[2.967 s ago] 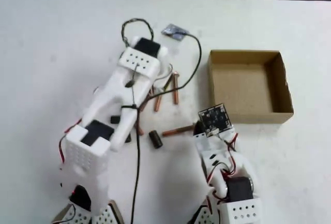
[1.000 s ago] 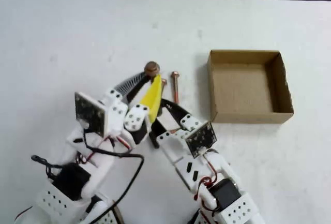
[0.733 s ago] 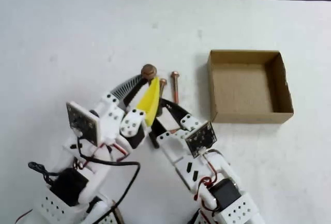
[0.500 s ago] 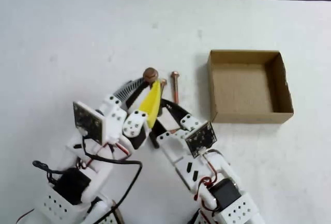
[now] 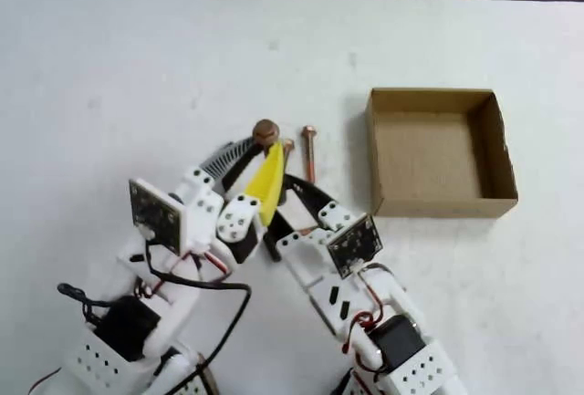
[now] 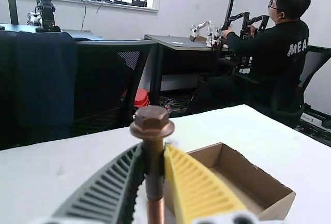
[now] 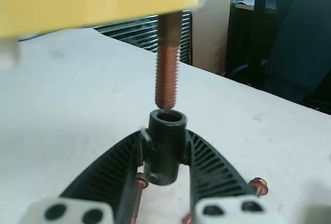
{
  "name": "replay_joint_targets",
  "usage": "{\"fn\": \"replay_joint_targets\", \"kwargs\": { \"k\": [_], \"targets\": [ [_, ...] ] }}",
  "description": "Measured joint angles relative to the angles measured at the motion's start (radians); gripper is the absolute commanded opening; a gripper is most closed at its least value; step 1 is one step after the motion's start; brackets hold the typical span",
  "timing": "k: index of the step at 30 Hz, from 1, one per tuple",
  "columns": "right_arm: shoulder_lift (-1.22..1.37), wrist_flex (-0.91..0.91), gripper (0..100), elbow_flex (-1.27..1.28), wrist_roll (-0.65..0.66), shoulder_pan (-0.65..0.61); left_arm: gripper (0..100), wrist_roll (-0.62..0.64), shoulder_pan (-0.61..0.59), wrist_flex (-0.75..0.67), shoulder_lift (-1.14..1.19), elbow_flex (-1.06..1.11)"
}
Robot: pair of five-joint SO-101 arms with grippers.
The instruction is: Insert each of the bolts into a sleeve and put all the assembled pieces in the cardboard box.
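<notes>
My left gripper (image 5: 265,145), with one grey and one yellow finger, is shut on a copper bolt (image 5: 265,129) held upright, head up. In the left wrist view the bolt (image 6: 152,125) stands between the ribbed fingers of that gripper (image 6: 153,162). My right gripper (image 7: 165,137) has black fingers and is shut on an upright black sleeve (image 7: 166,144). The bolt's threaded tip (image 7: 166,97) hangs just above the sleeve's opening, apart from it. In the high view the right gripper (image 5: 281,196) sits under the yellow finger (image 5: 266,185). The cardboard box (image 5: 447,205) stands to the right, open and empty.
Two loose bolts (image 5: 309,151) lie side by side between the grippers and the box. Another bolt (image 5: 307,228) pokes out under the right gripper. A loose black sleeve (image 5: 271,248) lies between the arms. More bolts (image 7: 257,185) lie on the table behind the held sleeve.
Three seconds ago the left arm was stretched over the loose bolts. It has since drawn back holding a bolt, and the right gripper sits under it. In the last half second nothing has moved.
</notes>
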Motion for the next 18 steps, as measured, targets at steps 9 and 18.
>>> {"fn": "replay_joint_targets", "kwargs": {
  "k": [9,18],
  "targets": [
    [0.0,0.0,1.7,0.0,0.0,0.0,2,0.0,0.0,-0.025,0.0,0.054],
    [0.0,-0.023,1.7,0.0,0.0,0.002,2,0.002,0.0,-0.043,0.0,0.071]
  ]
}}
